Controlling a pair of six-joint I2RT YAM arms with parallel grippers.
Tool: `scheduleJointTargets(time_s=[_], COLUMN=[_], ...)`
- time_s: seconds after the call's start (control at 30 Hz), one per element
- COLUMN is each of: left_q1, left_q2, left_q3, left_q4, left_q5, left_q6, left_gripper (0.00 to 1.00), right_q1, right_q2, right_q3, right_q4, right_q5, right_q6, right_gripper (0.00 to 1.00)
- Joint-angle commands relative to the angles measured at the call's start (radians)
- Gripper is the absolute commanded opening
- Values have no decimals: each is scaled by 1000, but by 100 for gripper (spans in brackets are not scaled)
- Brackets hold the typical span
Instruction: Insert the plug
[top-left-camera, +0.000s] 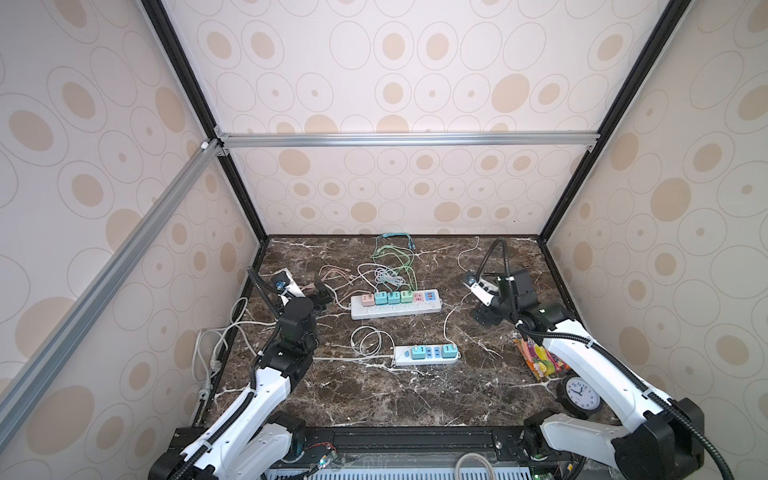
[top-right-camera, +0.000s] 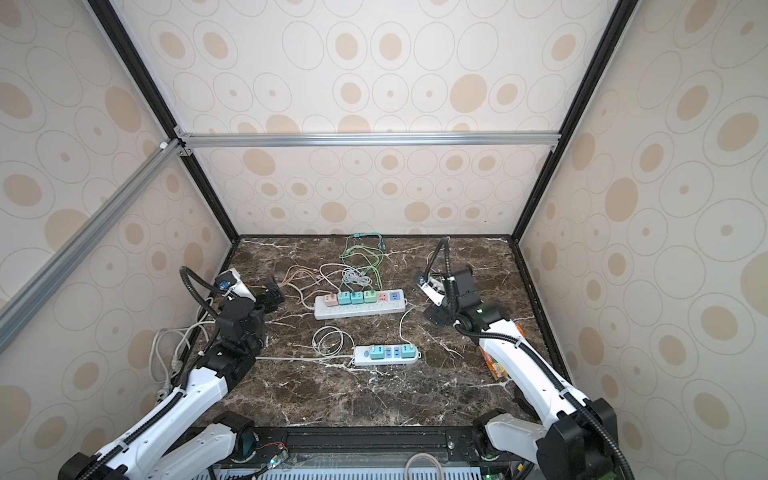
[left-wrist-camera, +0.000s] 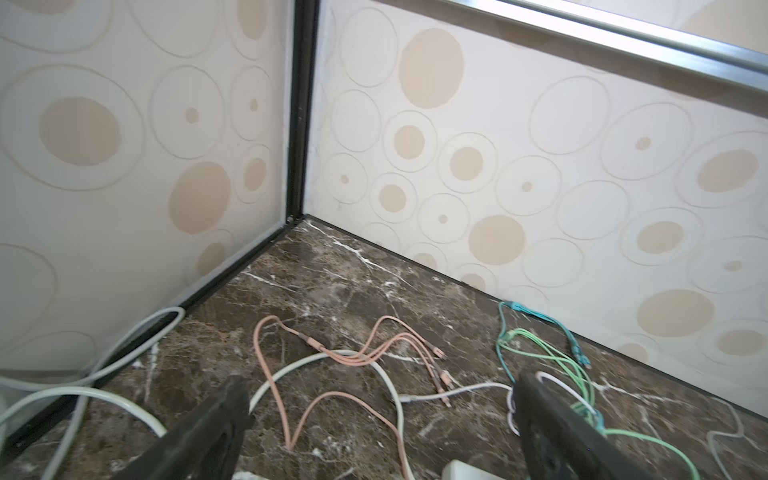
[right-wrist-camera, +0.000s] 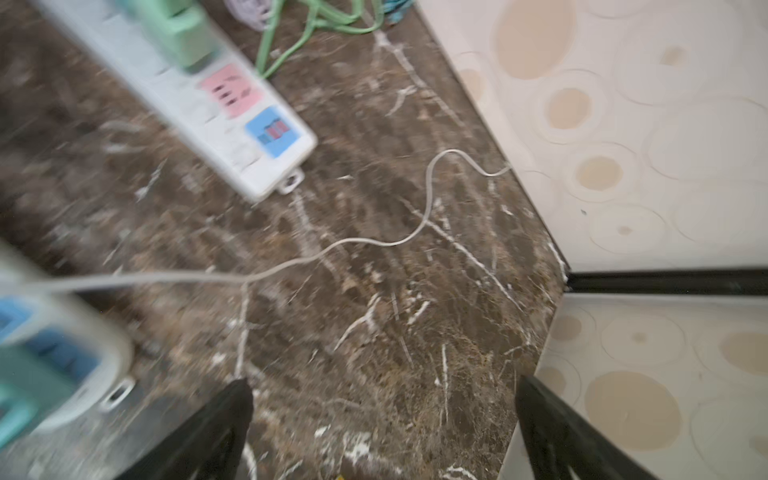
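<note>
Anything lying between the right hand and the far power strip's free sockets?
Only a thin white cable, flat on the table, crosses that gap; nothing upright stands between the open right hand and the far power strip.

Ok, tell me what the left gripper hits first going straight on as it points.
What the left gripper would meet first can't be told: ahead of it are the pink cable looped on the marble tabletop and the thick white cord. Depth is unclear; it might pass over both.
</note>
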Motion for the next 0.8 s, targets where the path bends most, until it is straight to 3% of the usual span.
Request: scheduleJointTargets(time_s=[0.0, 0.17, 0.3, 0.43, 0.53, 0.77], left_q1=[29, 89, 132, 182, 227, 253], left_q2=[39, 83, 113, 196, 293, 467], left_q3=[-25, -68, -123, -167, -159, -196], left_q4=[45, 0, 34, 127, 203, 554], left_q5=[-126, -166, -166, -127, -26, 134], left_q6=[64, 14, 3, 55, 99, 239], left_gripper=[98, 98, 98, 98, 98, 98], right_q1=[-89, -212, -324, -350, -350, -349], right_q2=[-17, -2, 37, 145, 239, 218], right_q3=[-82, -196, -303, -371, -413, -437], right_q4=[310, 425, 489, 615, 798, 841], right_q5=[108, 276, 234, 162, 113, -103], right_q6=[241, 473, 635, 636, 612, 523], right_gripper=[99, 99, 100, 100, 100, 100])
